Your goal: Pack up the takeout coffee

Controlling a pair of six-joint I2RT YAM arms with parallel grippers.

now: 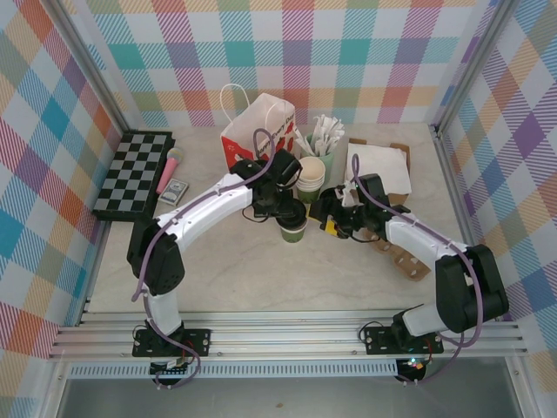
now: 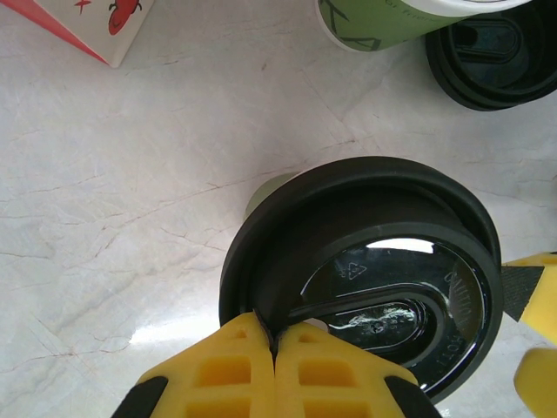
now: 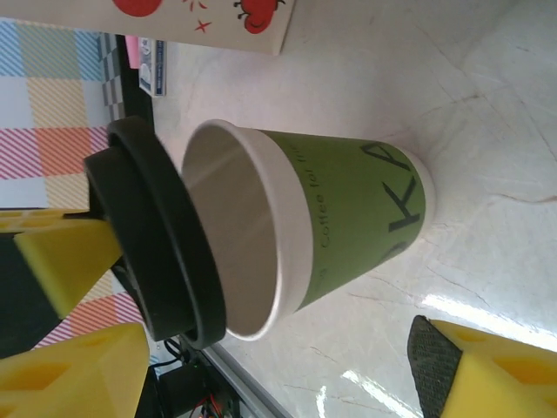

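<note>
The green paper cup (image 1: 293,235) stands upright on the table in front of the red-and-white paper bag (image 1: 261,131). In the right wrist view the cup (image 3: 357,209) has its mouth uncovered. The black lid (image 3: 157,235) hangs tilted just over the rim. My left gripper (image 2: 275,340) is shut on the edge of the lid (image 2: 383,270), with the cup's rim (image 2: 261,187) peeking out below. My right gripper (image 3: 278,374) is open beside the cup; its padded finger (image 3: 444,357) stands apart from the cup wall. From above it sits right of the cup (image 1: 335,218).
A stack of cream cups (image 1: 312,178) and a green cup of white cutlery (image 1: 326,144) stand behind. Spare black lids (image 2: 496,52) lie close by. White napkins (image 1: 379,170) and a cardboard carrier (image 1: 405,252) are at right, a chessboard (image 1: 130,174) at left.
</note>
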